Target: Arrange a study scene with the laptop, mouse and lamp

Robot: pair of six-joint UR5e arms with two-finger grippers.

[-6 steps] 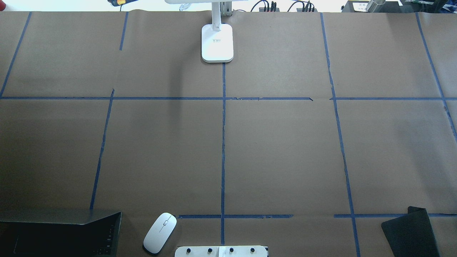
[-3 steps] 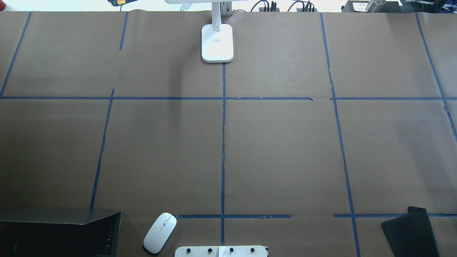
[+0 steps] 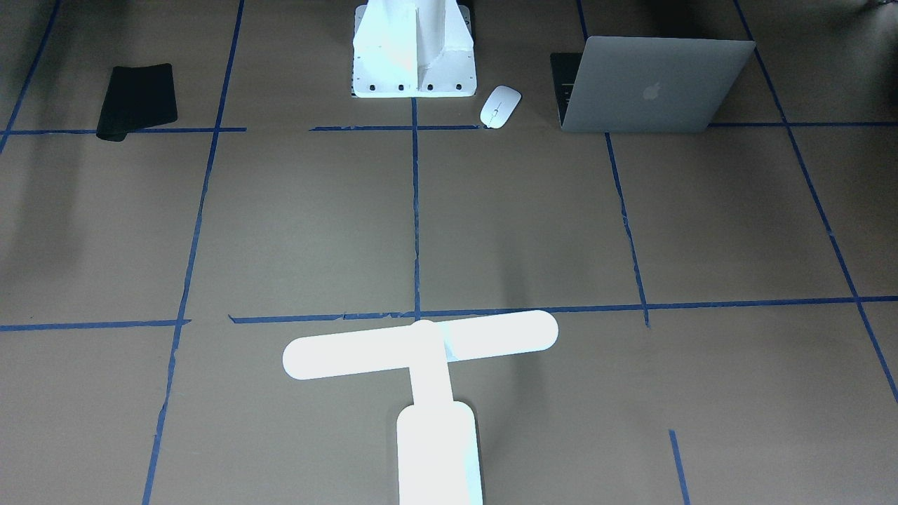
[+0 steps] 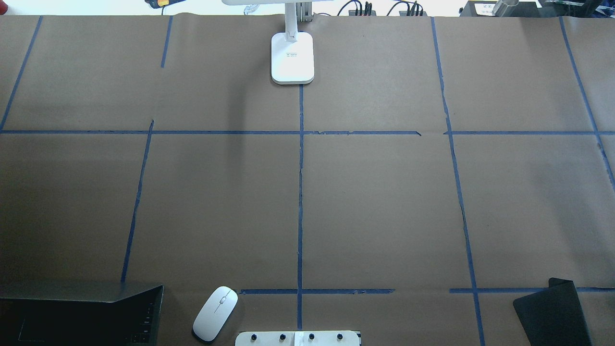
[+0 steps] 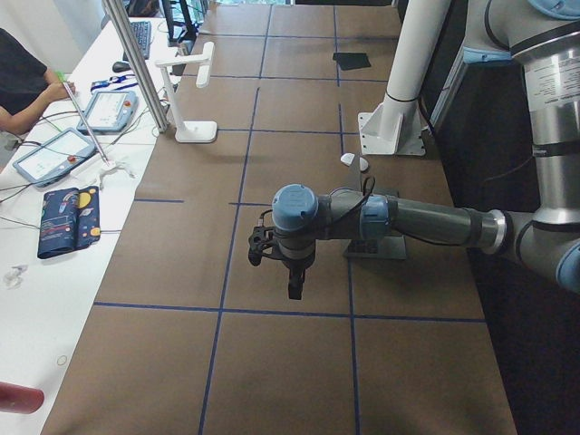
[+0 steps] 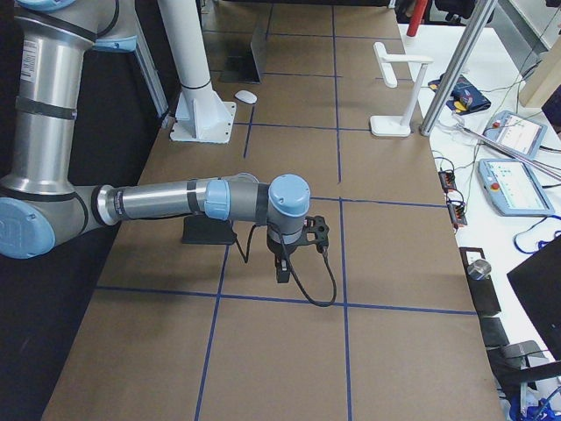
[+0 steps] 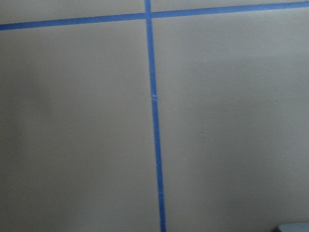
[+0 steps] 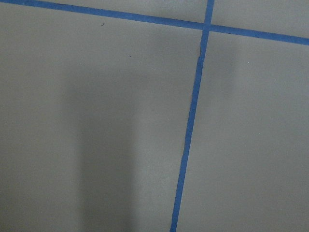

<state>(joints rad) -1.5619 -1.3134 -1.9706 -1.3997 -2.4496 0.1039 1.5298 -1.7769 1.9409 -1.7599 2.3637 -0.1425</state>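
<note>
Paper, brown and ruled into large rectangles by blue tape (image 4: 300, 192), covers the table (image 4: 384, 202) and shows in every view. The left arm (image 5: 426, 217) comes in from the right edge of the left-side view and lies level above the paper at mid-frame. The right arm (image 6: 166, 200) comes in from the left edge of the right-side view, also level. A white pedestal (image 3: 414, 56) stands at the top centre of the front-facing view, and its bolted foot shows at the bottom centre of the overhead view.

The laptop (image 3: 652, 88) stands open at the upper right of the front-facing view, with the back of its lid and its logo towards the camera. In the overhead view it sits in the lower left corner with its dark keyboard showing. The lamp (image 3: 421, 347) glows white at the bottom centre of the front-facing view, its bar head lying crosswise just below a horizontal tape line. In the overhead view its base is at the top centre, well apart from the other items. A black mat (image 3: 137, 100) lies at the upper left of the front-facing view. The mouse (image 3: 500, 106) rests at the upper centre, between the pedestal's foot and the laptop, touching neither.

The left gripper (image 5: 292, 288) hangs pointing down at mid-frame of the left-side view, above the paper. The right gripper (image 6: 282, 272) hangs likewise in the right-side view. I cannot tell how far either claw is parted, but neither grasps anything. Both wrist views show only paper and tape, save for a corner of the laptop in the left one.
</note>
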